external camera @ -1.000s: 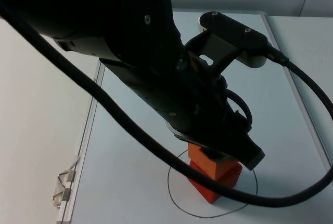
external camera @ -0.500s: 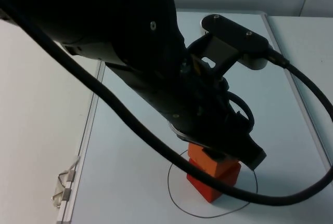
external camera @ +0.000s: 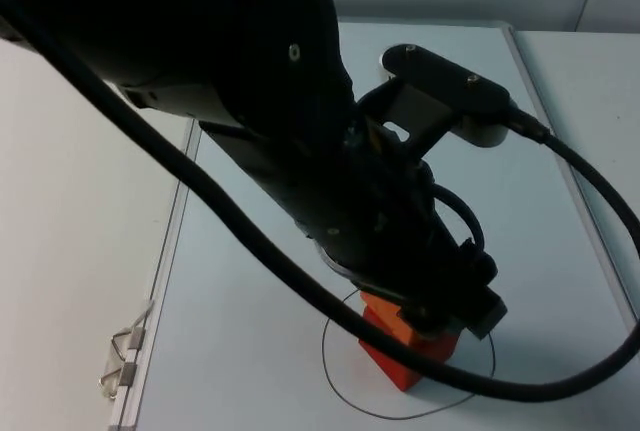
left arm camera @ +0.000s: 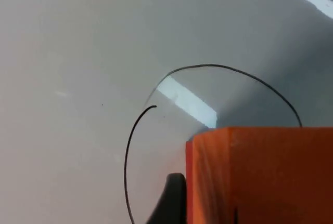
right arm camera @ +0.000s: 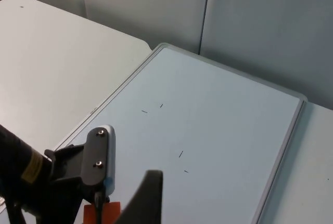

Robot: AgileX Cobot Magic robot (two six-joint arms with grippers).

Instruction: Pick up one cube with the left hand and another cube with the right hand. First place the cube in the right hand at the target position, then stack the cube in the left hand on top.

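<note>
Top view: left arm [external camera: 300,151] hides much of whiteboard [external camera: 540,211], binder clips [external camera: 122,356] aside.

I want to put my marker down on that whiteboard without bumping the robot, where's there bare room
Bare board lies between the drawn circle and the board's left edge near the binder clip. Another free patch is the far right stretch, beyond the left arm, up to the right frame. It is crowded inside the circle: the left hand sits on the orange cubes there. The right hand waits above the board's far end.
</note>
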